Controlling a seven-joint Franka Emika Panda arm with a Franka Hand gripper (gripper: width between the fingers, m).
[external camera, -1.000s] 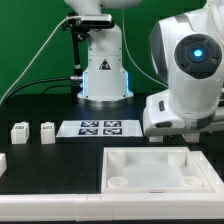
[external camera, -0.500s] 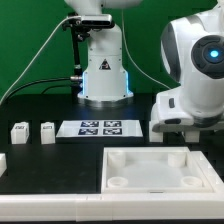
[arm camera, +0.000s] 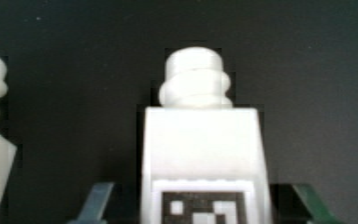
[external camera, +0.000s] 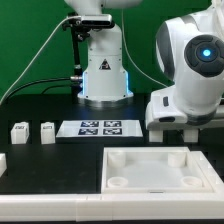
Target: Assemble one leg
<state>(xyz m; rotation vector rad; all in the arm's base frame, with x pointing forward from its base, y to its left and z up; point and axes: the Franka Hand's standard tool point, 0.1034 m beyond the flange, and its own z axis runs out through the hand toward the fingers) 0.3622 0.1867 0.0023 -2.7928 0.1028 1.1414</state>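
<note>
On the black desk (external camera: 40,170), the big white arm (external camera: 190,80) fills the three o'clock side of the exterior view. The white tray (external camera: 146,152) lies at six o'clock. The wrist view shows the leg (arm camera: 202,150) between the fingers of the claw (arm camera: 197,205), which is wide, with a gap on each side. I think the job now is grabbing. Keep the leg in the middle, then squeeze both sides evenly so it does not tip.

Exterior cam sits low off the table's (external camera: 40,108) near edge, facing the arm's base (external camera: 104,75) at the far edge, mid-range. Wrist cam is right up close on one leg (arm camera: 201,130) — overlap is that leg and the black table.
</note>
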